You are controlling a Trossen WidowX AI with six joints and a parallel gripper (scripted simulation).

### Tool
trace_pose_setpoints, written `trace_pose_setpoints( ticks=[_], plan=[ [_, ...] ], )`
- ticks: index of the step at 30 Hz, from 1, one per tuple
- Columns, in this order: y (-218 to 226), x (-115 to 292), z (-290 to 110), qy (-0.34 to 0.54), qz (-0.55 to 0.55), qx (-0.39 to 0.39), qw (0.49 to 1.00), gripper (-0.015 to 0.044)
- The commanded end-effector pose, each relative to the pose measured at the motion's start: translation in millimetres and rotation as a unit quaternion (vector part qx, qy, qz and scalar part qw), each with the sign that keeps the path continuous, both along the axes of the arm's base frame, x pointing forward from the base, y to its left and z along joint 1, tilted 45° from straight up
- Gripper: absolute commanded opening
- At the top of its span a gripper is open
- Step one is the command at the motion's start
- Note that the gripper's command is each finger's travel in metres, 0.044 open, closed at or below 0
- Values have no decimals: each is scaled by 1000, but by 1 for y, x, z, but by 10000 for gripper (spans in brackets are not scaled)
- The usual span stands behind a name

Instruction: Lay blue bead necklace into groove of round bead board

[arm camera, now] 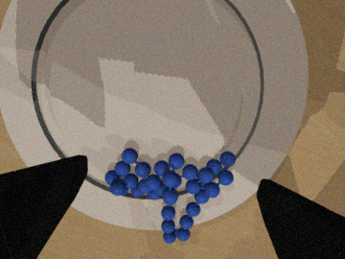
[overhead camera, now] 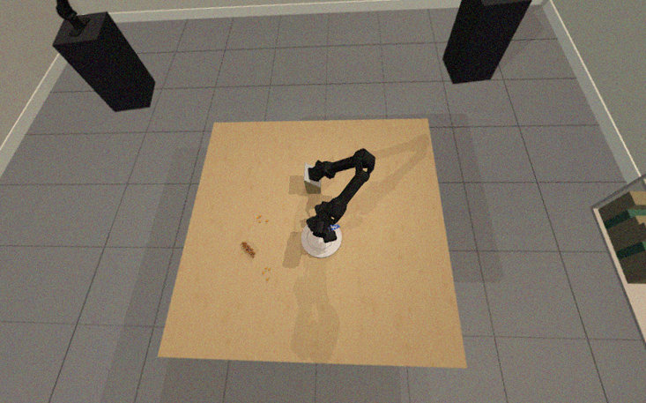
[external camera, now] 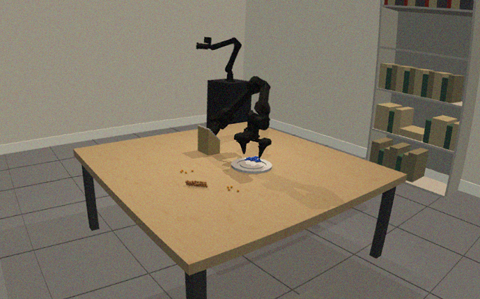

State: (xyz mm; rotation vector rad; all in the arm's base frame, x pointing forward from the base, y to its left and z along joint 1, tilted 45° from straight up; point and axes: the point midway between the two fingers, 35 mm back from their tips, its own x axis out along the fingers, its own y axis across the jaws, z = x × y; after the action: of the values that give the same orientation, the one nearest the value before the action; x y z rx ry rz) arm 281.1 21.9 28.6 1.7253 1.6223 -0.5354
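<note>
The round grey bead board (arm camera: pixel 160 34) (external camera: pixel 251 166) (overhead camera: pixel 322 249) lies on the table, with a dark ring groove (arm camera: pixel 38 85) near its rim. The blue bead necklace (arm camera: pixel 169 183) (external camera: pixel 254 159) (overhead camera: pixel 335 226) lies bunched in a heap on the near edge of the board, across the groove, with a short tail of beads running out over the board's rim. My gripper (arm camera: pixel 174 177) (external camera: pixel 255 150) is open and empty, hanging just above the heap with a finger on each side of it.
A tan block (external camera: pixel 207 140) (overhead camera: pixel 310 177) stands on the wooden table (external camera: pixel 215 214) behind the board. A brown bead string (external camera: pixel 195 184) (overhead camera: pixel 248 248) and loose orange beads (external camera: pixel 232 189) lie to the left. A bookshelf (external camera: pixel 431 75) stands at the right wall.
</note>
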Motion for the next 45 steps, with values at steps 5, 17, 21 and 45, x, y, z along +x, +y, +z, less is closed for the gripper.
trace_pose_setpoints(
  ticks=[5, 17, 21, 45],
  plan=[
    [-1, 0, 0, -1, 1, -1, 1000, 440],
    [30, -13, 46, -56, 58, -11, 997, 250],
    [34, -12, 41, -56, 58, -11, 997, 250],
    [55, -8, 20, -56, 58, -10, 997, 250]
  ],
)
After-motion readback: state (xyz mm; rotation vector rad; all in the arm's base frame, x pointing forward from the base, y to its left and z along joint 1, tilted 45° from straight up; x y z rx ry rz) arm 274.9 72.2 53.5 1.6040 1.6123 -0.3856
